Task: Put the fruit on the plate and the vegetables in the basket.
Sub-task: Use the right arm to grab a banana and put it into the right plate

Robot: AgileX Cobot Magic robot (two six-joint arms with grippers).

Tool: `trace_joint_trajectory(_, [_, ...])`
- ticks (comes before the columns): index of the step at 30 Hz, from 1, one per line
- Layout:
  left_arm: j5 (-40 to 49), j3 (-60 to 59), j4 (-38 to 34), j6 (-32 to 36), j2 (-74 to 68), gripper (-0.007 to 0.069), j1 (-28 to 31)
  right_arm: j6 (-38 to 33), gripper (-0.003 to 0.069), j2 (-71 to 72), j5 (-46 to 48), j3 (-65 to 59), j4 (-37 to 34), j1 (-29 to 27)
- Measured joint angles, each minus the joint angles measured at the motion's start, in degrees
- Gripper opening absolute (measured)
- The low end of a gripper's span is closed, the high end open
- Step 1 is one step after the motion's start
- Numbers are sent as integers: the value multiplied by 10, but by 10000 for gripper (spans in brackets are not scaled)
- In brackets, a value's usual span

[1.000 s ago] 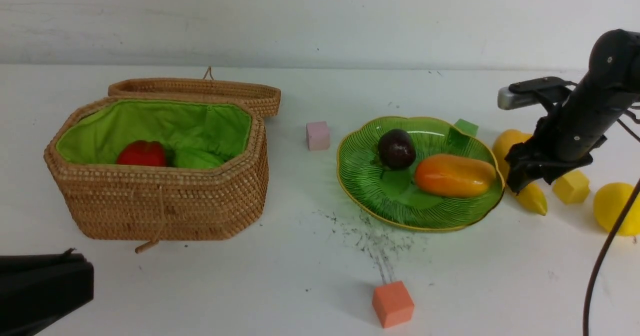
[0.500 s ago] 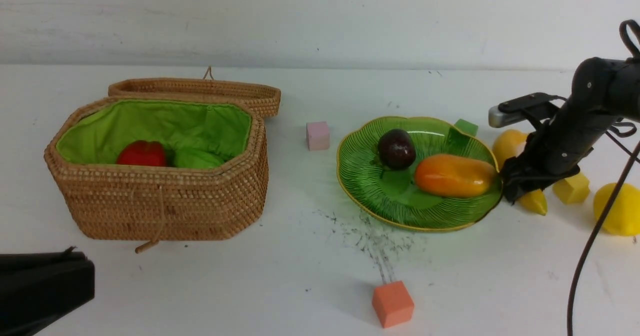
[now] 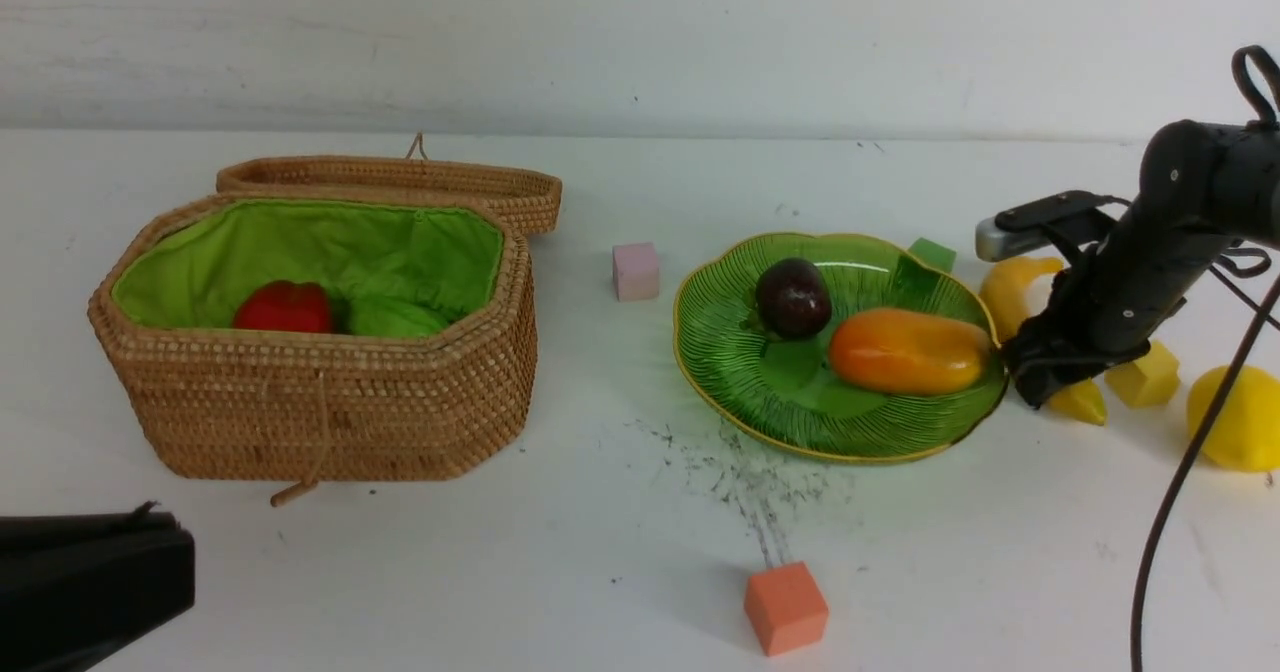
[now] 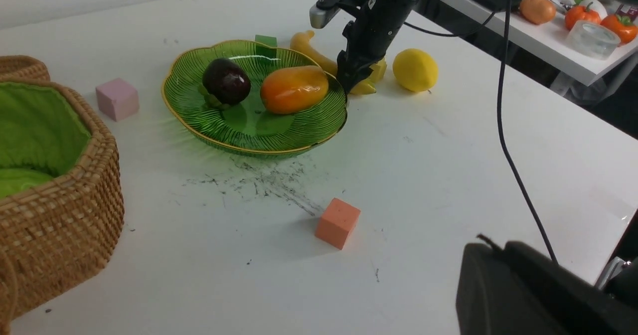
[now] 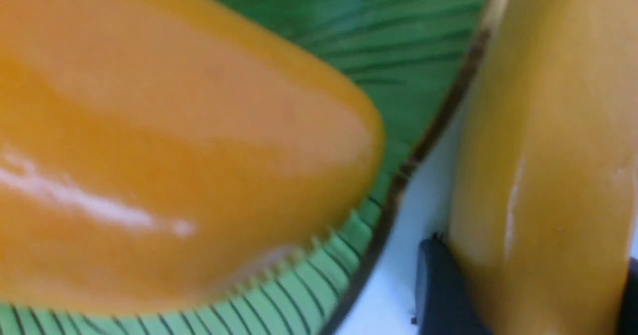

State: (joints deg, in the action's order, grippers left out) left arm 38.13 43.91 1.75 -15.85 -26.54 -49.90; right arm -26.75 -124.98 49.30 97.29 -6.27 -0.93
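I see the plate (image 3: 850, 422) is green with dark ribs and a yellow edge. The mango (image 3: 908, 352) is orange, and the banana (image 3: 1005, 287) is yellow.

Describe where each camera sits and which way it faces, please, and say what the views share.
Front view: between the two arms, looking forward at the basket and plate; the left arm shows in the near left corner, the right gripper at right.
Left wrist view: on the left wrist, looking across the table at the plate; dark parts of its own gripper intrude, and the right arm shows beyond.
Right wrist view: on the right wrist, close over mango and banana, its fingers beside the banana.
All three share plate, mango and banana.
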Motion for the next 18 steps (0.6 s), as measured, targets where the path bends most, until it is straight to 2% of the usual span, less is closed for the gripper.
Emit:
trace_joint_trajectory(7, [-20,0,19,0,0,24,0,48,312,84,38,10,7,1])
trace_joint_trajectory(11, [-52,0,34,0,0,24,0,53,312,139,52,12,-46,10])
trace_joint_trajectory(14, [-107,0,49,0,0,24,0,-31,312,180,72,16,-123,62])
trace_joint_trajectory(15, [-107,0,50,0,0,24,0,-37,312,181,74,16,-126,62])
trace_joint_trajectory(18, [-132,0,54,0,0,24,0,-171,312,173,103,17,-153,127])
